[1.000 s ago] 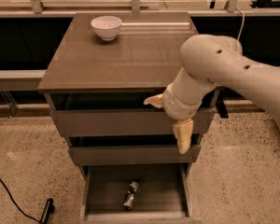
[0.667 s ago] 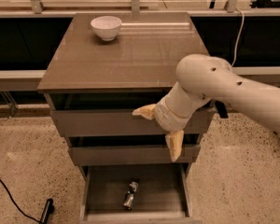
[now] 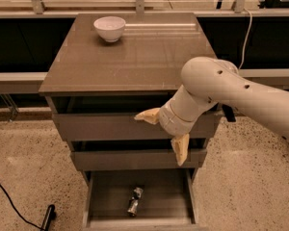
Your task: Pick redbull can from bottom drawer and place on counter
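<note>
The redbull can (image 3: 134, 200) lies on its side in the middle of the open bottom drawer (image 3: 101, 196), slightly tilted. My gripper (image 3: 164, 136) hangs in front of the upper drawer fronts, above and a little right of the can, well clear of it. Its two cream fingers are spread wide: one fingertip (image 3: 145, 116) points left, the other (image 3: 180, 150) points down. It holds nothing. The counter (image 3: 130, 57) tops the cabinet, behind and above the gripper.
A white bowl (image 3: 109, 28) stands at the counter's back left. The two upper drawers (image 3: 101, 126) are nearly closed. A black cable and a dark object (image 3: 48, 215) lie on the speckled floor at the left. A rail runs behind the cabinet.
My arm has swung left and lower in front of the drawers. The fingers have stayed wide apart. The can has not moved.
</note>
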Tool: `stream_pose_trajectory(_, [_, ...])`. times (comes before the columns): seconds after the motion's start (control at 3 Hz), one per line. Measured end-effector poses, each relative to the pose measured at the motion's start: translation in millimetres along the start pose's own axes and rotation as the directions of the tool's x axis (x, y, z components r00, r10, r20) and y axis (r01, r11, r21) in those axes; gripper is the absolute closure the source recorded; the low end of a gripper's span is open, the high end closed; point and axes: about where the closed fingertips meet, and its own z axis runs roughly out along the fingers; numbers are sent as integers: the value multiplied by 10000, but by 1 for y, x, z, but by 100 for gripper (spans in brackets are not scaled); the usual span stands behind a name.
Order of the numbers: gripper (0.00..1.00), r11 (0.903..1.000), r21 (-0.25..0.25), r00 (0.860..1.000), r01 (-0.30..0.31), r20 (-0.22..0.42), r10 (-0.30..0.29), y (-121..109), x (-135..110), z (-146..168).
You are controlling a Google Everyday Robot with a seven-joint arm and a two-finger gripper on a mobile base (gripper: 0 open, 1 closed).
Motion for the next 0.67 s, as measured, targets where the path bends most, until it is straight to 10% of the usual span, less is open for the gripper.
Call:
stream_pose_trajectory(0.33, [0, 9813, -1380, 9907, 1341, 409, -1296, 11, -2, 60])
stream_pose_trajectory(0.67, [0, 9070, -2003, 9266, 3703, 103, -3760, 35, -9, 111])
